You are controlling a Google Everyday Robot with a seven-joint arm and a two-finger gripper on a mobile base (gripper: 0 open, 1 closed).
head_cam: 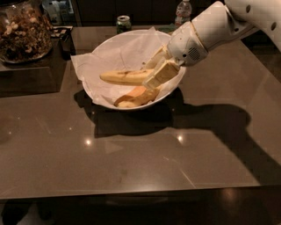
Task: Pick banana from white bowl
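Dark brown countertop point(131, 154) is carrying the white bowl point(109, 104), with a glass jar point(22, 30) standing off to one side. You are reaching the gripper point(152, 74) into the bowl, and its fingers are pinching one end of the banana point(125, 77), which is being lifted off the paper lining just beside the shorter orange banana point(134, 96). By my reading, you are holding a made grasp; lifting the banana clear of the rim is what is remaining.

1. No text, brand or number can be read anywhere; nothing can be made out on the can point(123, 23) or the bottle point(183, 8)
2. The gripper point(152, 75) is inside the white bowl point(171, 91), fingers closed on the banana point(123, 77)
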